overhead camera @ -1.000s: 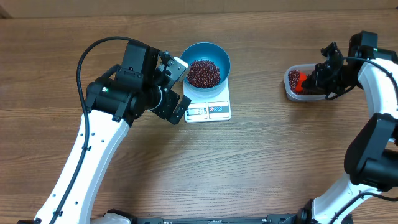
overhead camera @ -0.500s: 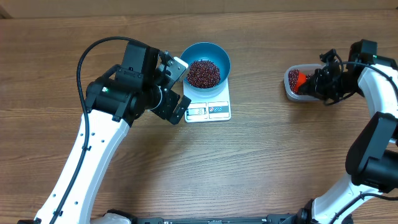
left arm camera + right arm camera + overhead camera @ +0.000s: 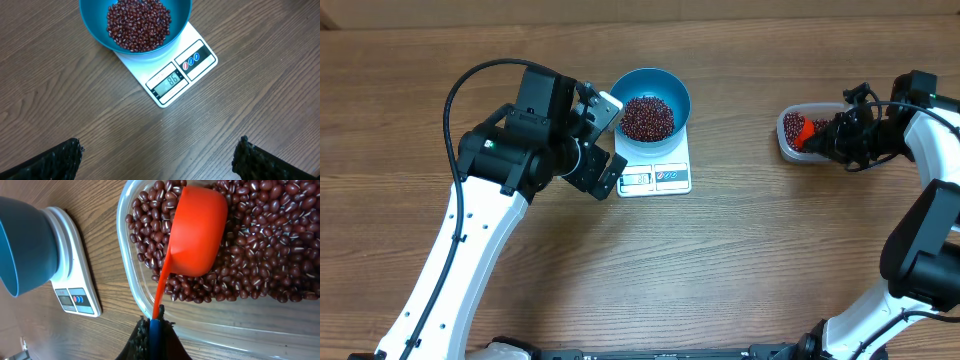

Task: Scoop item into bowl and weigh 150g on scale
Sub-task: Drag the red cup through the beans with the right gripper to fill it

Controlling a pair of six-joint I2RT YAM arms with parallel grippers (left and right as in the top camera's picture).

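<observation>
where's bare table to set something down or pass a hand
Bare wood between the scale and the tub, and along the table's front. Crowded left of the bowl by the left arm, and at the tub, where the right gripper holds the scoop.

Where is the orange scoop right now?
In the overhead view the orange plastic scoop is on the right side, resting on red-brown beans inside the clear plastic tub, its handle held by the right gripper.

White shells, black joints on left arm (image 3: 470, 250) and right arm (image 3: 935, 135); black cable looped off left; rough black fingers (image 3: 55, 162) on left gripper (image 3: 159, 155).
</observation>
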